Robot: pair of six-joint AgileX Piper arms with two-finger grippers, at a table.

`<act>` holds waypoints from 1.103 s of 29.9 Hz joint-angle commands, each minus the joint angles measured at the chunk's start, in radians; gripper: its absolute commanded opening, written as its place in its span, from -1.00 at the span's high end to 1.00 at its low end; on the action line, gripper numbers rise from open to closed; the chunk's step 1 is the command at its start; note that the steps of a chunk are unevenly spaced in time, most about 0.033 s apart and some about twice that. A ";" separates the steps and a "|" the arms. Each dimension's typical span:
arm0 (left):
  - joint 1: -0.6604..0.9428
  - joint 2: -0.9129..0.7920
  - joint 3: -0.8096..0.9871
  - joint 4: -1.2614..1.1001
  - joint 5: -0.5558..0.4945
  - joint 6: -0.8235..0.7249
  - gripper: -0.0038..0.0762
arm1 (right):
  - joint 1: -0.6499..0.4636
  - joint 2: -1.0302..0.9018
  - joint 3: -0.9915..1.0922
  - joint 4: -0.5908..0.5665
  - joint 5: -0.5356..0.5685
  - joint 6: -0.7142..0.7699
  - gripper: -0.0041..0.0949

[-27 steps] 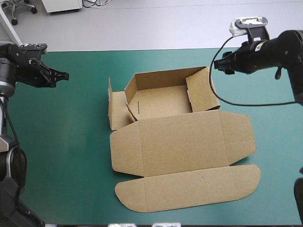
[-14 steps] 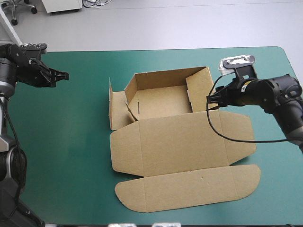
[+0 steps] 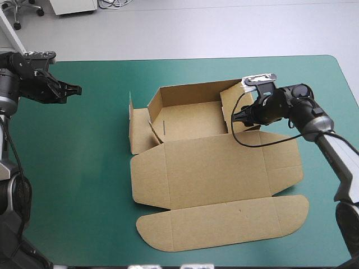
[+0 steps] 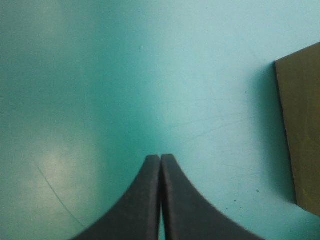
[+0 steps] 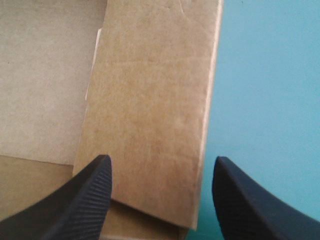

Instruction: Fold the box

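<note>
**Right gripper (image 5: pixel 160 165) open at the box (image 3: pixel 216 168)**

The brown box sits mid-counter, tray walls raised, lid (image 3: pixel 224 221) flat toward the near edge. Its right wall (image 5: pixel 150 115) shows between the right gripper's spread fingers (image 5: pixel 90 195). The left gripper (image 4: pixel 161 157), closed, hangs over bare teal-green cover (image 4: pixel 100 75), well apart from the box

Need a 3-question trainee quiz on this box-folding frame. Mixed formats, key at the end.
1. True or false: the left end effector grips the box.
2. The right end effector is: A) shut on the box; B) open, facing the box's right wall; C) out of view.
3. Fill in: the box's lid lies ____ on the teal-green cover.
Key: 1 false, it is shut over bare cover, apart from the box. 2 B. 3 flat.
</note>
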 commanded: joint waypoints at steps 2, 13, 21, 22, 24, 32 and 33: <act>0.002 -0.044 -0.032 -0.017 -0.034 -0.005 0.93 | 0.002 0.029 -0.111 -0.006 -0.056 -0.005 -0.19; 0.002 -0.044 -0.032 -0.017 -0.032 -0.005 0.93 | -0.049 0.209 -0.307 0.011 0.015 -0.017 -0.16; 0.002 -0.044 -0.032 -0.017 -0.030 -0.005 0.93 | -0.069 0.268 -0.328 0.055 0.048 -0.054 -0.11; 0.002 -0.044 -0.032 -0.017 -0.030 -0.005 0.93 | -0.069 0.279 -0.328 0.065 0.056 -0.055 -0.11; 0.002 -0.044 -0.032 -0.017 -0.030 -0.005 0.93 | -0.069 0.289 -0.328 0.067 0.062 -0.055 -0.11; 0.002 -0.044 -0.032 -0.017 -0.026 -0.005 0.93 | -0.069 0.298 -0.344 0.069 0.062 -0.055 0.44; 0.002 -0.044 -0.032 -0.017 -0.026 -0.005 0.93 | -0.069 0.298 -0.346 0.069 0.062 -0.055 0.56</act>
